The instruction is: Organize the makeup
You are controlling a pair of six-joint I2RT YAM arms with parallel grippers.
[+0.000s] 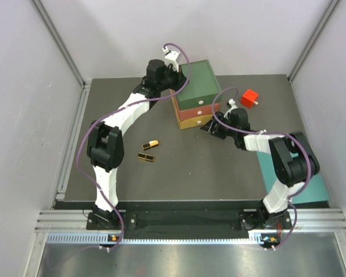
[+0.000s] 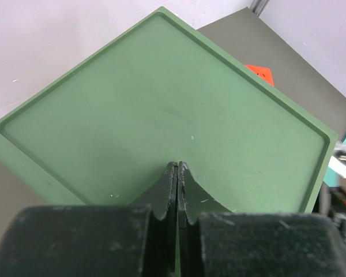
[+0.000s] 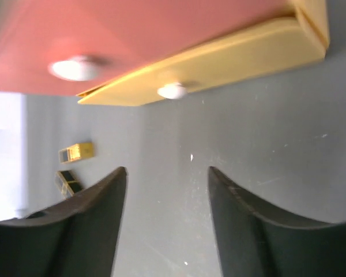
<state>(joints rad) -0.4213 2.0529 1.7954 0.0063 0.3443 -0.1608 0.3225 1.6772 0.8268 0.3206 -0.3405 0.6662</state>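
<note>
Right pincer [image 3: 166, 170] spread, empty; yellow knob [image 3: 172, 90] at 12 o'clock. Left pincer [image 2: 177, 164] closed tight over box [image 2: 161, 104]. Off-centre grab would likely slip.

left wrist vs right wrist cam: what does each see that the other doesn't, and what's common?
Left wrist only: the green top of the drawer box, the red cube beyond it, and the left gripper shut over that top.

Right wrist only: the red drawer front and yellow drawer front with white knobs, two gold-black cases on the dark mat, and the right gripper, open and empty.

Both: the drawer box and the dark mat.
</note>
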